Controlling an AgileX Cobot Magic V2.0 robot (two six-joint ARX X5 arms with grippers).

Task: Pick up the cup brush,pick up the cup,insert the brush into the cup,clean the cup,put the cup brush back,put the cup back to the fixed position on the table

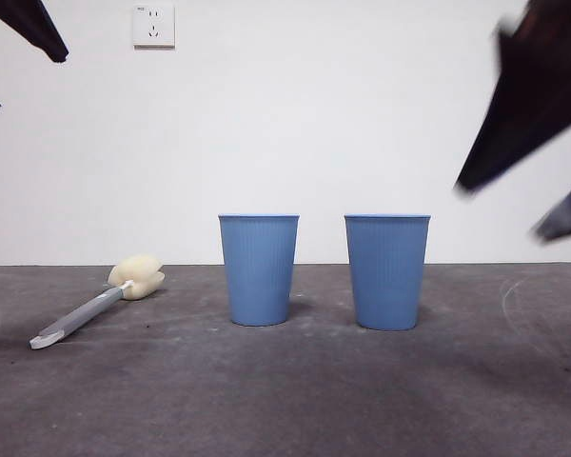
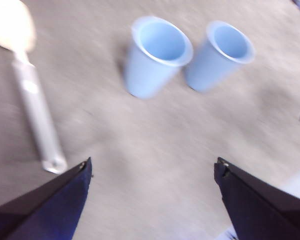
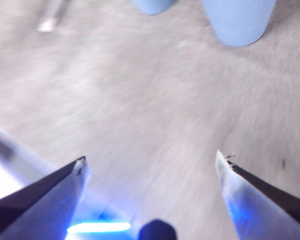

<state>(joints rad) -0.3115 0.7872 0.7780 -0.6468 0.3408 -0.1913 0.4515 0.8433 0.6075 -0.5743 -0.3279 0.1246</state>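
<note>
Table holds two upright, empty cups.

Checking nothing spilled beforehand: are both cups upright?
Yes. Both cups stand upright, bases on the table, open rims up.

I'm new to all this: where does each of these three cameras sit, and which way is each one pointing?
Front view: low, near table height, looking level across the table at two cups, the cup brush and a wall; dark arm parts show at the upper corners.
Left wrist view: on the left arm, looking down at both cups and the brush; left gripper open.
Right wrist view: on the right arm, looking down at blurred table; right gripper open.
All three views share the cups.
</note>
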